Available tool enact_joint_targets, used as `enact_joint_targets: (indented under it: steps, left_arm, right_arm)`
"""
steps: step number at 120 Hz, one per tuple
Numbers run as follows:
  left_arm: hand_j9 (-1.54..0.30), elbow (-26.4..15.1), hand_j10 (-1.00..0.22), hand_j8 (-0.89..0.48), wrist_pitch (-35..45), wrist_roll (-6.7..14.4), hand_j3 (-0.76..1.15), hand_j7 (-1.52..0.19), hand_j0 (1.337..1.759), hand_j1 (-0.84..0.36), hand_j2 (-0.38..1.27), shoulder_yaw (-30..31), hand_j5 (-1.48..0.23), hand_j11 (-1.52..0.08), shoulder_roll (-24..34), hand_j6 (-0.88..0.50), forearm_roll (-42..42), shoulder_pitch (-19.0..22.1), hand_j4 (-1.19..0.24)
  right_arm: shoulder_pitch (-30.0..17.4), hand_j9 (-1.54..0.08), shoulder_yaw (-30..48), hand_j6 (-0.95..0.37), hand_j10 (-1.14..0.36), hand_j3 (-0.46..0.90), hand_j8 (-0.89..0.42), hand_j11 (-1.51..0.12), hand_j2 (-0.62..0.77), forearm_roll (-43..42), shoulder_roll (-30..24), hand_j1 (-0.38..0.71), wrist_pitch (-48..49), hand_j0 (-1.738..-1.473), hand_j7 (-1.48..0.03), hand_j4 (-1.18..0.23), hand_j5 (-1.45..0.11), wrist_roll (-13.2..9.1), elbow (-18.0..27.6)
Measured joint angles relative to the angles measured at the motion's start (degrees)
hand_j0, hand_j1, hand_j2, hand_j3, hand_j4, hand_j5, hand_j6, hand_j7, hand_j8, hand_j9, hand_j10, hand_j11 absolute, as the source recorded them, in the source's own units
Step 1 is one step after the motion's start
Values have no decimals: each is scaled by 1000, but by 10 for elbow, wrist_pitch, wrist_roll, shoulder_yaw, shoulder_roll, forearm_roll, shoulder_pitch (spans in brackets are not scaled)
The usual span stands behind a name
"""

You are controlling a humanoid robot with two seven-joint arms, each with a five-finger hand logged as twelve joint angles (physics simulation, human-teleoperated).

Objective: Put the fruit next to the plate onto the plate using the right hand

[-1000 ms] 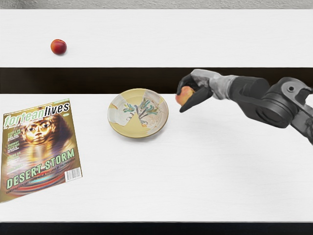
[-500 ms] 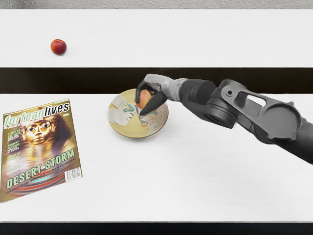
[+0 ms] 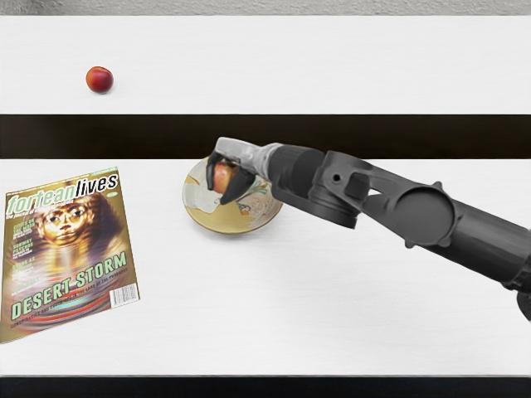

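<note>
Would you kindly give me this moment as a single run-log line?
phase: placing | right hand: shut on red-yellow round fruit | position: over patterned yellow ceramic plate | release: not yet

Right hand [image 3: 233, 164] has travelled left with the fruit [image 3: 222, 177] in its grip: a second ago it was just right of the plate [image 3: 211, 217], half a second ago over the middle, now over the left-centre. The forearm [image 3: 390, 207] reaches much further into frame and now covers the plate's right rim.
</note>
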Motion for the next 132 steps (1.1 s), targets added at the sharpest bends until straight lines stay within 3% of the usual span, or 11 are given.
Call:
enact_joint_targets:
  steps: [9,26,49,83,111,132]
  left_arm:
    - [-304,0,-233,-233,0,0,0,-304,1658,69,47,0,-304,-304,0,-233,0,0,-233]
    - [-304,0,-233,-233,0,0,0,-304,1658,69,47,0,-304,-304,0,-233,0,0,-233]
    - [-304,0,-233,-233,0,0,0,-304,1658,69,47,0,-304,-304,0,-233,0,0,-233]
    - [-304,0,-233,-233,0,0,0,-304,1658,69,47,0,-304,-304,0,-233,0,0,-233]
    - [-304,0,-233,-233,0,0,0,-304,1658,69,47,0,-304,-304,0,-233,0,0,-233]
    - [-304,0,-233,-233,0,0,0,-304,1658,69,47,0,-304,-304,0,-233,0,0,-234]
  right_arm:
    - [1,-956,-2,-448,-617,0,-407,-1009,31,4,1,291,-1,-1639,-984,-1096,-937,0,-3]
    - [2,-797,-3,-521,-676,-1,-458,-827,8,8,1,264,-2,-1647,-817,-803,-782,1,-11]
    - [2,-591,-4,-417,-468,0,-392,-601,-40,9,1,147,-1,-1654,-598,-527,-586,1,-19]
    - [4,-345,11,-257,-268,0,-250,-347,-39,23,-8,-44,1,-1657,-346,-284,-343,1,-18]
    - [2,-156,59,-119,-122,0,-116,-157,-19,192,-84,-209,70,-1658,-157,-127,-156,39,12]
    - [-10,-100,108,-77,-78,0,-76,-100,-13,317,-137,-259,168,-1658,-100,-80,-100,48,14]
